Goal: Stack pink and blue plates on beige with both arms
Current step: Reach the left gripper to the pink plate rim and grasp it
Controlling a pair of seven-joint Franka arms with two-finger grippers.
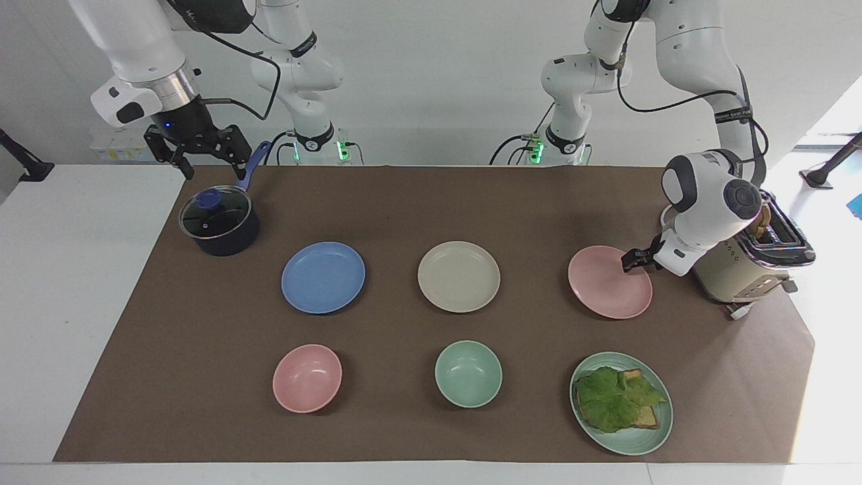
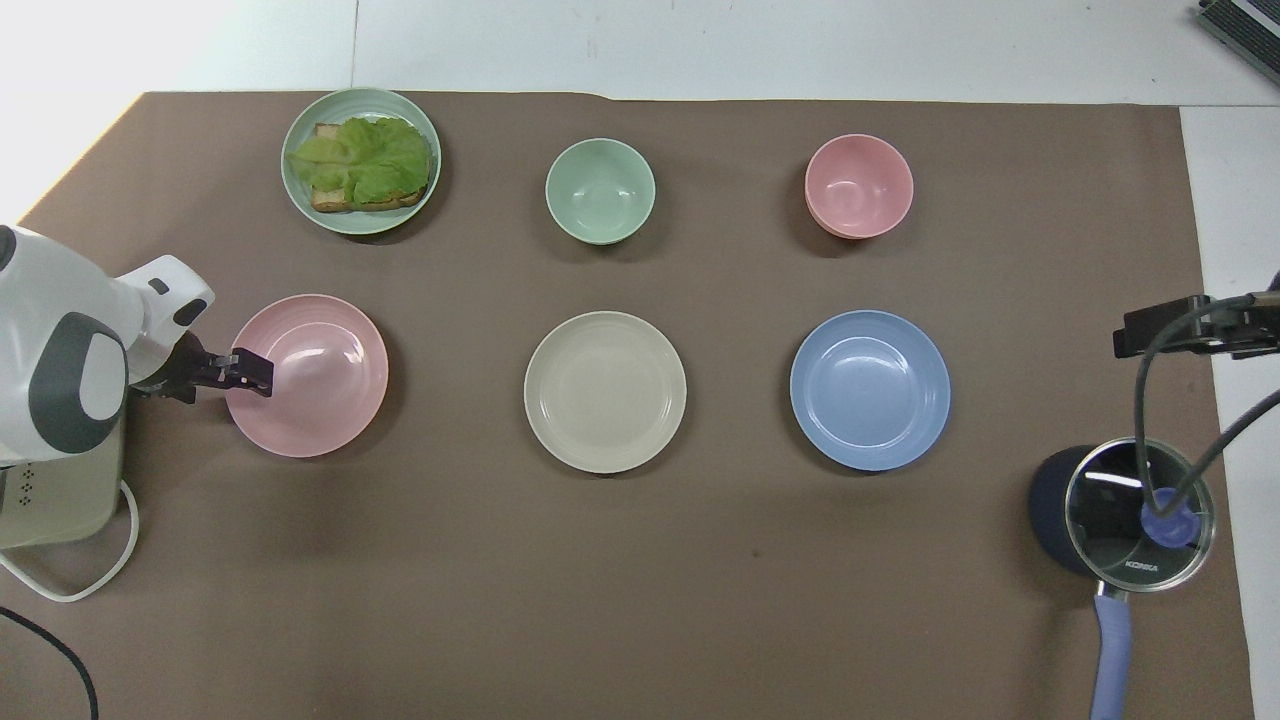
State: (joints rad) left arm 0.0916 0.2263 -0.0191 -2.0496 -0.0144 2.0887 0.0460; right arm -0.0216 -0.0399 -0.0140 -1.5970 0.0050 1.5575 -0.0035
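Observation:
Three plates lie in a row on the brown mat: the blue plate (image 1: 322, 277) (image 2: 870, 389) toward the right arm's end, the beige plate (image 1: 458, 276) (image 2: 605, 391) in the middle, the pink plate (image 1: 609, 281) (image 2: 310, 376) toward the left arm's end. My left gripper (image 1: 633, 260) (image 2: 254, 368) is low at the pink plate's rim, on the edge that faces the toaster. It does not grip the rim yet. My right gripper (image 1: 210, 167) hangs open and empty above the pot, waiting.
A dark pot with a glass lid (image 1: 219, 222) sits below the right gripper. A cream toaster (image 1: 747, 266) stands close beside the left arm's wrist. Farther from the robots are a pink bowl (image 1: 307, 377), a green bowl (image 1: 468, 372) and a green plate with toast and lettuce (image 1: 621, 403).

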